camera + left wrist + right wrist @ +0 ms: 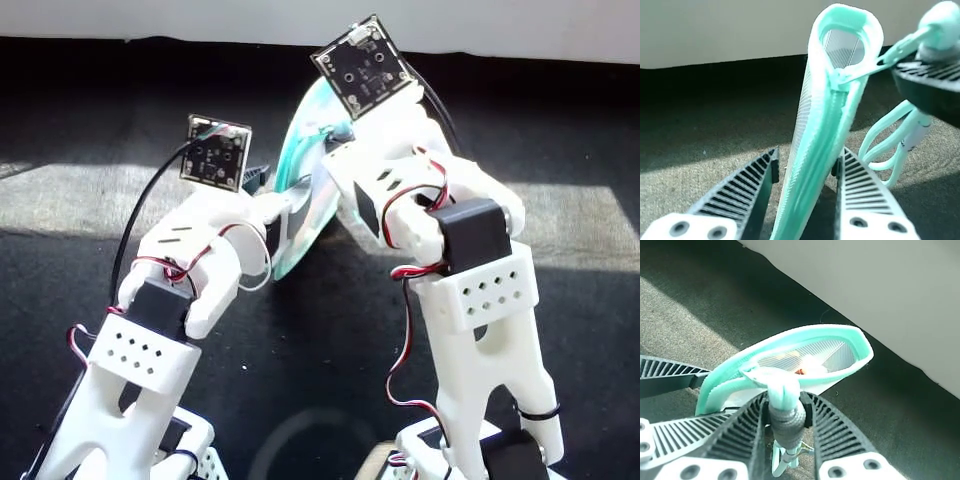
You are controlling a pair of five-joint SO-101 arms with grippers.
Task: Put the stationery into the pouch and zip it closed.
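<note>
A mint-green mesh pouch (318, 195) stands on edge above the table, between the two arms. My left gripper (807, 155) is open around the pouch (815, 140), its jaws on either side of the lower edge. My right gripper (785, 402) is shut on the zipper pull cord (784, 390) at the pouch's upper end. The zipper slider (840, 80) sits just below the open mouth (805, 352). Through the mesh something orange and white (801, 367) lies inside. In the left wrist view the right gripper (932, 75) hangs beside the pouch, with the looped cord (885, 150) below it.
The table (560, 130) has a dark cloth, with a sunlit band across its middle. A white wall (890, 290) runs along the far edge. A finger of the left gripper (670, 374) lies near the pouch in the right wrist view.
</note>
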